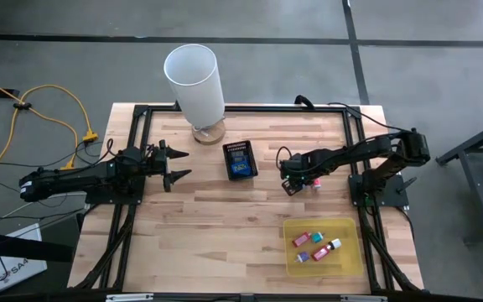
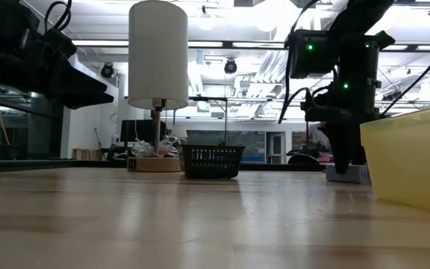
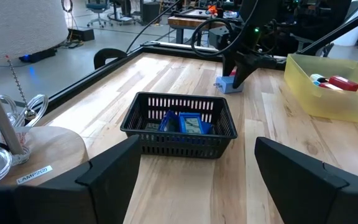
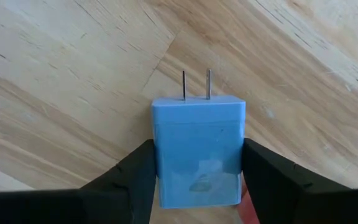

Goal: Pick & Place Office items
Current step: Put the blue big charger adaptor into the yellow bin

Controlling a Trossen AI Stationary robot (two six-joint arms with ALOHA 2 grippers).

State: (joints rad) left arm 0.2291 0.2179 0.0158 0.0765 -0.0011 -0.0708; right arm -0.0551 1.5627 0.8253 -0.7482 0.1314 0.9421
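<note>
A pale blue plug block [image 4: 197, 149] with two metal prongs [image 4: 196, 84] lies on the wooden table right of the black mesh basket [image 1: 240, 160]. It also shows as a pale blue block [image 3: 227, 84] in the left wrist view and as a pale block [image 2: 347, 174] in the low view. My right gripper [image 1: 291, 186] stands over it, shut on it. Red, teal, purple and white pieces [image 1: 317, 244] lie in the yellow tray [image 1: 285, 247]. My left gripper [image 1: 179, 165] hovers open left of the basket, touching nothing. My right gripper pinches the pale blue block by its two long sides [image 4: 156, 163], one finger [image 4: 132, 177] on each. The fingers come from above, pointing down, and the prongs stick out level beyond them. The block's underside rests on the table.
A white lamp [image 1: 193, 80] on a round wooden base [image 1: 208, 132] stands at the far edge. The basket holds blue pieces [image 3: 182, 122]. A small pale and pink piece [image 1: 315, 181] lies just right of the right gripper. Bare wood stretches across the table's near left.
</note>
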